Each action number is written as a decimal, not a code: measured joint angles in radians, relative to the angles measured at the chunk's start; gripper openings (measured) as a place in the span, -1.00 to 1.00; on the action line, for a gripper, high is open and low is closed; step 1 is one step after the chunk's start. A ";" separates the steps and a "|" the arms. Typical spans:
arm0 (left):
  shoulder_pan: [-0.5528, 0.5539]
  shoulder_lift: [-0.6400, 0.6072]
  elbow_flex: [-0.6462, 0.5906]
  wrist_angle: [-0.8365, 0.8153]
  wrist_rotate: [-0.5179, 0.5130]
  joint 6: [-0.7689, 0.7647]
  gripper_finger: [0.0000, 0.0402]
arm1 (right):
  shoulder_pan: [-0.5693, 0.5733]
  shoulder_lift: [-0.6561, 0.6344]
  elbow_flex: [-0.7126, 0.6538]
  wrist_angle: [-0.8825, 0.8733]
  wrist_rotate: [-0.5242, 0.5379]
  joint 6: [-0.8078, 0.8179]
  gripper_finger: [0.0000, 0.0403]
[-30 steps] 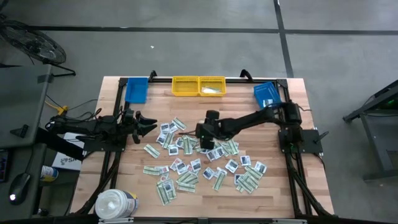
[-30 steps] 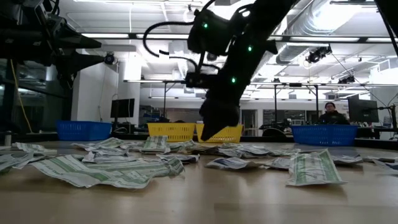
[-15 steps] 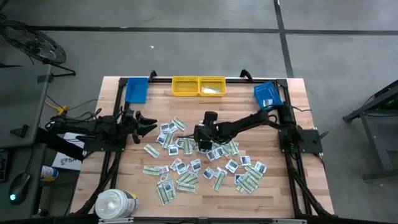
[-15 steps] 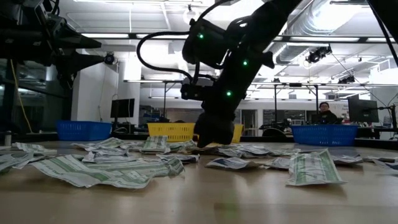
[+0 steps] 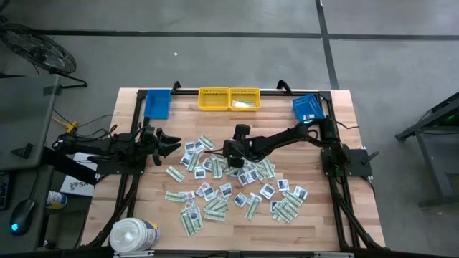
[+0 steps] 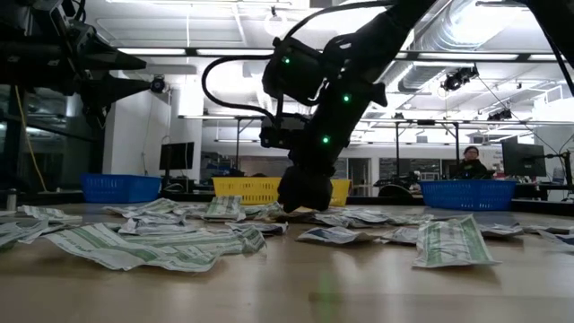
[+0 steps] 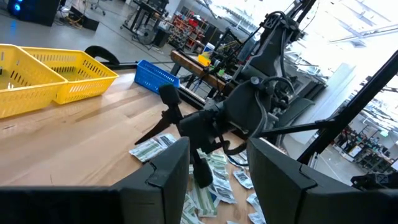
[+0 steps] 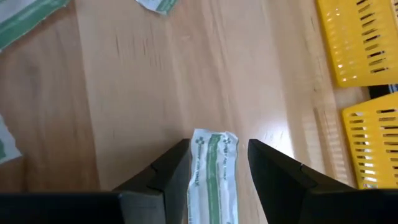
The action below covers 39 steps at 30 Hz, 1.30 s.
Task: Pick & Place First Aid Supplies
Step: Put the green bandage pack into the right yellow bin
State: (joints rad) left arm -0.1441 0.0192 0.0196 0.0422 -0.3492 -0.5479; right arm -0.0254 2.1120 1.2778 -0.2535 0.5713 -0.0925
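Jaws of the right gripper [image 8: 214, 180] stand either side of a green-white strip packet [image 8: 211, 171], low at table [image 5: 344, 215] centre; closure on it cannot be confirmed. Remaining first aid supplies [image 5: 215, 197] spread toward 6 o'clock. Left gripper [image 5: 171, 142] waits at 9 o'clock, parted, empty.

My right arm reaches from the right edge toward the centre of the high view, wrist bent down, and my right gripper [image 5: 231, 152] sits low at the table surface, just left of centre. Its two fingers [image 8: 163, 177] stand parted. My left arm waits at the left side, its left gripper [image 5: 171, 141] raised off the table, fingers spread apart and pointing toward the centre.
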 joint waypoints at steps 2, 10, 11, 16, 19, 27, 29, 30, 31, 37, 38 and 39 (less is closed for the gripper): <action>0.000 0.000 0.000 0.000 0.000 0.000 -0.20 | -0.008 0.000 0.000 -0.007 -0.039 0.000 -0.27; 0.000 0.000 0.000 0.000 0.000 0.000 -0.20 | -0.033 0.000 0.000 -0.042 -0.138 0.009 -0.50; 0.000 0.000 0.000 0.000 0.000 0.000 -0.20 | -0.036 0.000 0.000 -0.044 -0.156 0.009 -0.54; 0.000 0.000 0.000 0.000 0.000 0.000 -0.20 | -0.048 0.000 0.000 -0.052 -0.228 0.006 -0.73; 0.000 0.000 0.000 0.000 0.000 0.000 -0.20 | -0.056 -0.001 0.000 -0.058 -0.274 0.015 -0.85; 0.000 0.000 0.000 0.000 0.000 0.000 -0.20 | -0.051 -0.001 0.000 -0.060 -0.284 0.061 -0.99; 0.000 0.000 0.000 0.000 0.000 0.000 -0.20 | -0.040 0.000 0.011 -0.068 -0.269 0.064 -0.99; 0.000 0.000 0.000 0.000 0.000 0.000 -0.20 | -0.034 0.001 0.021 -0.073 -0.262 0.062 -0.99; 0.000 0.000 0.000 0.000 0.000 0.000 -0.20 | -0.028 0.001 0.032 -0.081 -0.252 0.054 -1.00; 0.000 0.000 0.000 0.000 0.000 0.000 -0.20 | -0.006 0.001 0.122 -0.204 -0.209 0.010 -1.00; 0.000 0.000 0.000 0.000 0.000 0.000 -0.20 | -0.002 0.001 0.136 -0.225 -0.207 0.007 -1.00; 0.000 0.000 0.000 0.000 0.000 0.000 -0.20 | 0.002 0.001 0.149 -0.225 -0.201 0.004 -1.00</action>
State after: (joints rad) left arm -0.1440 0.0193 0.0196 0.0422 -0.3492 -0.5476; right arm -0.0237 2.1132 1.4263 -0.4787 0.3702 -0.0889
